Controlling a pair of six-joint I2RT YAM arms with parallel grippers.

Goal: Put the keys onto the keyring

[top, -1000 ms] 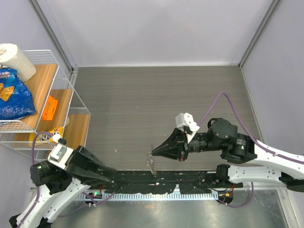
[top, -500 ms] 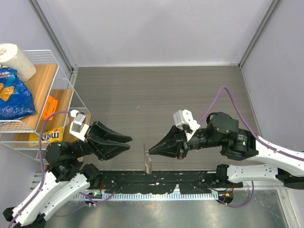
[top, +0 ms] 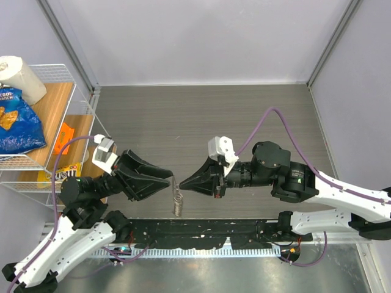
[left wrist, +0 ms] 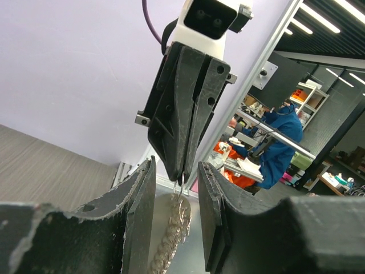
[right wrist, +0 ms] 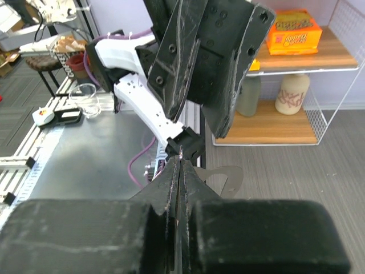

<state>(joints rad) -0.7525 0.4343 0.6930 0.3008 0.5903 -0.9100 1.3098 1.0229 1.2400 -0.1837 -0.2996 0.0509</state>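
My right gripper [top: 178, 181] pinches the keyring's [top: 178, 203] knobbly silver chain, dangling between my left gripper's [top: 168, 182] part-open black jaws.

Right of the wire rack [top: 85, 116] there are two arms, the left arm [top: 67, 244] and the right arm [top: 330, 189], and two grippers, the left gripper [top: 167, 182] and the right gripper [top: 182, 184]. One keyring [top: 177, 201] hangs there; its keys are too small to count. On the rack sit one paper towel roll [top: 18, 76], one blue chip bag [top: 18, 125], one orange box [top: 63, 137] and one yellow candy pack [top: 61, 175]. The right wrist view adds two bottles on the rack: one grey bottle [right wrist: 249, 97] and one beige bottle [right wrist: 292, 94].
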